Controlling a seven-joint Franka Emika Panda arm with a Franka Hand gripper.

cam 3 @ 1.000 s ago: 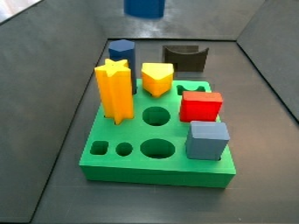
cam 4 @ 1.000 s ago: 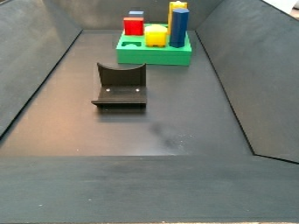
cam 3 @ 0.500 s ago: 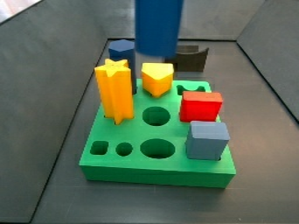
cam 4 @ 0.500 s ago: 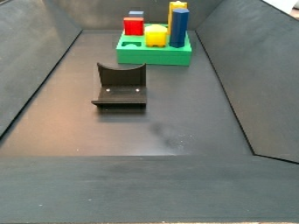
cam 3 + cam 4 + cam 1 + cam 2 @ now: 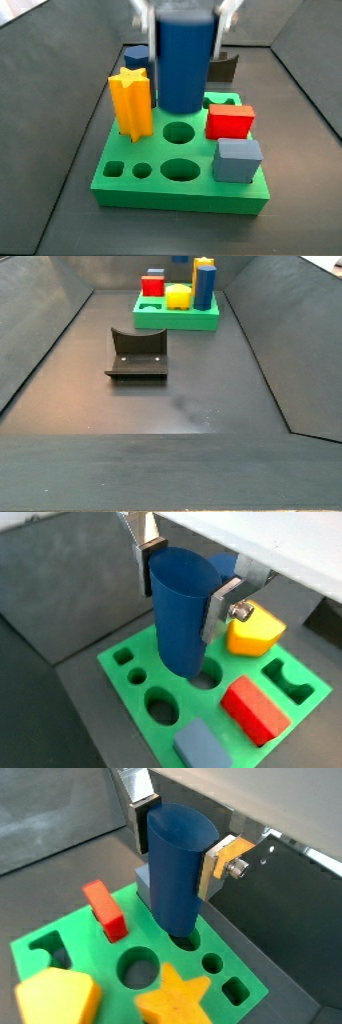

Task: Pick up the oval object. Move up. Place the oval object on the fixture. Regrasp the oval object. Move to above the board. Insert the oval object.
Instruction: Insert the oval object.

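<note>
Near edge of the bench (image 5: 174, 456): bare dark floor, nothing on it.

Mid-bench: the fixture (image 5: 136, 354) stands alone, notch up, empty, well apart from the board.

Far end: the board (image 5: 181, 175), green slab. On it, in a side view: grey-blue cube (image 5: 238, 160) at the near corner, red block (image 5: 230, 122) behind it, orange star peg (image 5: 130, 100) on the opposite side, yellow piece (image 5: 254, 630) and a blue hexagonal peg (image 5: 138, 56) toward the back. 3 round holes look open along the near rows.

The claw (image 5: 185, 580) hangs above the board's middle, clamped on the oval object (image 5: 181, 612); in both wrist views silver plates press its upper sides, 1 on each flank. The oval object (image 5: 174, 868) is held upright, long axis vertical, flat oval top up, lower end pointing at the board. The lower end is still in the air, well above the board.

Step, by my reading: the insert, at or near its start. Next move calls for a straight, slow descent, keeping the axis vertical and the oval cross-section turned to match the hole. The yellow piece and star stand close by, so sideways drift looks risky. Release only once the peg seats.
</note>
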